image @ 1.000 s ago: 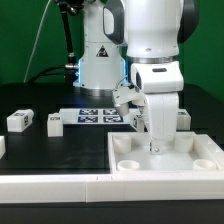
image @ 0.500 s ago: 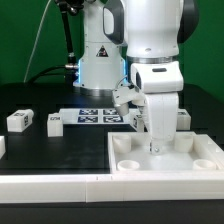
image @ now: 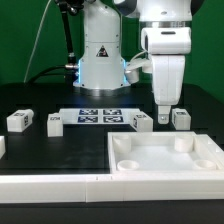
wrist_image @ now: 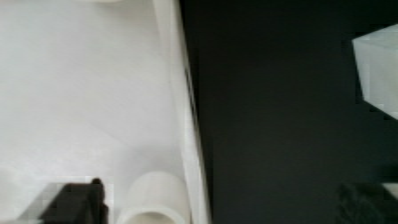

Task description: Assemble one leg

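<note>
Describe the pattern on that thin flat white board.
The thin flat white marker board carries black-and-white square tags; the exterior view shows it best.

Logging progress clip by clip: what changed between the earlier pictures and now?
The arm rose off the tray and swung toward the exterior view's right; its pincer now hangs open and empty over the tray's far edge. Nothing was picked up. The leg at the exterior view's far left, the tray and the marker board lie unchanged.
</note>
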Action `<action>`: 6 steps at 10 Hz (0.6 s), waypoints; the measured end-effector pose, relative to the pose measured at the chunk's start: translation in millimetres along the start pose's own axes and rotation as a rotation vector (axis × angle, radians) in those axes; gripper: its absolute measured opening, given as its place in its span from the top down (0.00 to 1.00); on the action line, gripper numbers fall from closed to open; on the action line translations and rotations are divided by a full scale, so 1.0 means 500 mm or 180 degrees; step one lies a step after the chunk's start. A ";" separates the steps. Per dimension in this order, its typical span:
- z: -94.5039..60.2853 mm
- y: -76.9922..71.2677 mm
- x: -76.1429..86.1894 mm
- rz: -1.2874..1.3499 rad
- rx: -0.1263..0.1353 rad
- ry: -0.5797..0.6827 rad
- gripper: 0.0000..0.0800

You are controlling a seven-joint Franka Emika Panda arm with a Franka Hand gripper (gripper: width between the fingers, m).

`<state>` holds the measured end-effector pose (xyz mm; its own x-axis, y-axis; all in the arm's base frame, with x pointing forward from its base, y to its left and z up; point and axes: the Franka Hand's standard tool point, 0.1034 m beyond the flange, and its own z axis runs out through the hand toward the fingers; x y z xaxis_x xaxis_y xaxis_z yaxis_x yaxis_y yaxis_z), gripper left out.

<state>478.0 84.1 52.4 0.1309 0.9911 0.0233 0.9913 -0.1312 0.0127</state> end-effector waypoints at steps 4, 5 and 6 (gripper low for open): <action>0.003 -0.005 0.005 0.1071 0.0004 0.0039 0.19; 0.008 -0.028 0.011 0.1660 -0.0010 0.0092 0.19; 0.012 -0.054 0.018 0.2111 -0.0004 0.0128 0.19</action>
<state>452.7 96.6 46.1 0.7126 0.6987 0.0639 0.7007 -0.7133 -0.0159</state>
